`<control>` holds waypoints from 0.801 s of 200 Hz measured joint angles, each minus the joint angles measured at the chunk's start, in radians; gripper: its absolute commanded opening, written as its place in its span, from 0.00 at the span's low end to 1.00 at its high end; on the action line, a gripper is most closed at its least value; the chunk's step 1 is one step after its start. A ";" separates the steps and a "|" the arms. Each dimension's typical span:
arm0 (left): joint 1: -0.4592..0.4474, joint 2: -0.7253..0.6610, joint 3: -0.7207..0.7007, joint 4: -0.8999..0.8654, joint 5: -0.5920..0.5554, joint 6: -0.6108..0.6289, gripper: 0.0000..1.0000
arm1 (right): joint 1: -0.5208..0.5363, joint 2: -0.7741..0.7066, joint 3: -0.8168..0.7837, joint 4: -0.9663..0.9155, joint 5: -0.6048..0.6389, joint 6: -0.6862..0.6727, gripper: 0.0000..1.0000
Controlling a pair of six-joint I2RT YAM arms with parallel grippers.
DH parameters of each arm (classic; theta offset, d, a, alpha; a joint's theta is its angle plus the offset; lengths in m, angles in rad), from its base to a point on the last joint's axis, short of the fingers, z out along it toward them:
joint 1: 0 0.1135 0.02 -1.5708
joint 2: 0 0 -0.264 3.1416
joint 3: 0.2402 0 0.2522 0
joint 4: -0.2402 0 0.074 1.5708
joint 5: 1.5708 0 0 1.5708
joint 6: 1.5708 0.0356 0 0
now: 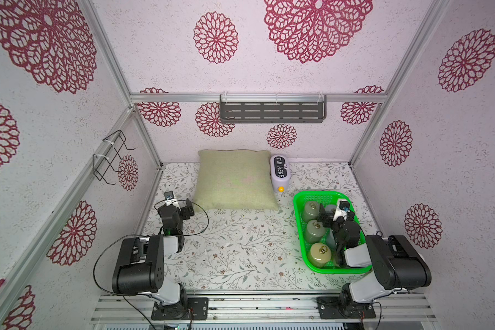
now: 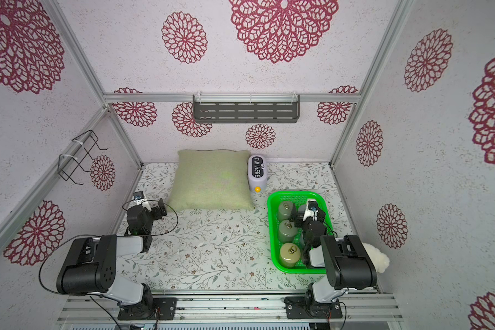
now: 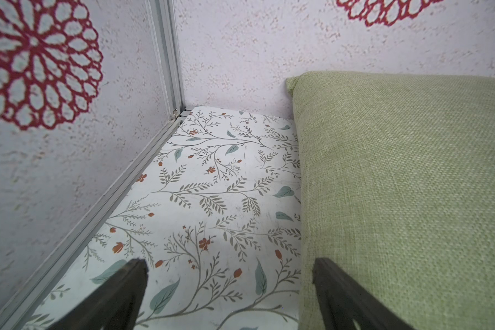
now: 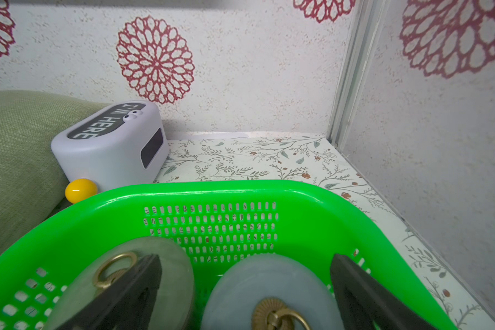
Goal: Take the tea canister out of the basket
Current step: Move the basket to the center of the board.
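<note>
**Near right corner of the table.** A bright green, shallow, perforated plastic basket (image 4: pixel 269 187) stands along the right edge. It holds six round, smooth tea canisters, each with a brass ring on its lid.
- The beige canister (image 1: pixel 320 255) is nearest.
- Behind it in line stand the middle grey-green canister (image 1: pixel 315 232) and the far grey-green canister (image 4: pixel 177 268).
- Beside the far one, at the basket's far right, sits the pale grey-blue canister (image 4: pixel 269 285), with two more in line nearer, mostly hidden by the right arm.

**Right hand (image 4: pixel 245 258).** The fingers are spread wide and hold nothing. It is poised over the pale grey-blue canister, which lies between them and is judged the piece to be lifted. One finger overlaps the far grey-green canister's lid; contact cannot be determined.

**Handling, assessed.** The canister looks rigid and is probably ceramic, so moderately heavy, slick and breakable. The brass ring pull (image 4: pixel 272 313) may raise only the lid, so the hold is better taken across the body below the lid. Clearance to the neighbouring canister is tight.

**Left hand (image 3: pixel 228 262).** It is open and empty, near the left edge, beside a pale green woven cushion (image 3: pixel 397 185).

**Farther back.** A white rounded plastic box (image 4: pixel 106 154), just beyond the basket, has a dark panel reading "I'M HERE". No brand or label is legible on the canisters.

**Far wall.** A grey slotted shelf (image 1: pixel 272 112) hangs there.
</note>
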 measured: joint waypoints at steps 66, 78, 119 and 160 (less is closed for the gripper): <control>0.000 -0.006 0.000 -0.008 0.000 0.000 0.97 | 0.000 0.000 -0.071 0.129 0.002 -0.008 0.99; 0.000 -0.042 0.003 -0.060 -0.011 -0.003 0.97 | 0.005 -0.004 -0.091 0.161 0.003 -0.010 0.99; -0.001 -0.245 0.203 -0.409 -0.147 -0.092 0.97 | 0.035 -0.113 -0.130 0.138 0.022 -0.024 0.99; 0.000 -0.284 0.552 -0.842 -0.311 -0.268 0.97 | 0.039 -0.331 -0.079 -0.100 0.084 0.003 0.99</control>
